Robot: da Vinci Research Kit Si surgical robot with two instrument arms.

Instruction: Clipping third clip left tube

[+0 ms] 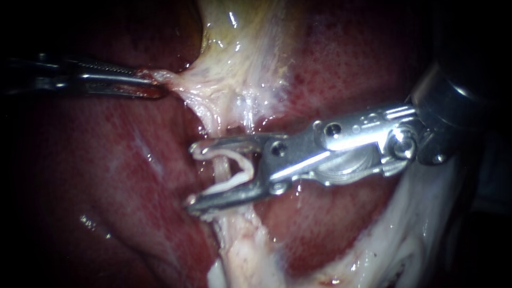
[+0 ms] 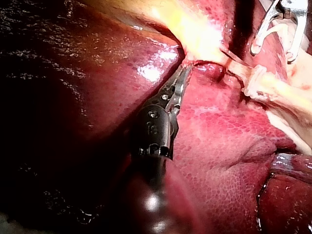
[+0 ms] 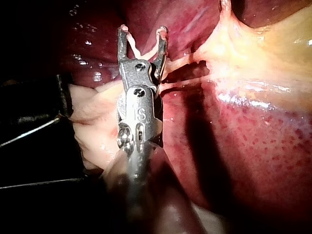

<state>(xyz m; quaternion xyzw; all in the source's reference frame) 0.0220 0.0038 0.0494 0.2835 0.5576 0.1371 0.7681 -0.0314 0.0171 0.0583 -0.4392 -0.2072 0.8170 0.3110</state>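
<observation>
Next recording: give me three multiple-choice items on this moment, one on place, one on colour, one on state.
1. The tube runs: A behind the open clip; B under the left instrument's shaft; C out of view.
2. The clip is: A blue; B white; C black.
3. The left instrument is: A open; B shut on pale tissue; C hidden.
Answers: A, the right instrument holds the clip in front of the tube; B, its band shows white; B, it clamps the tissue's edge.
</observation>
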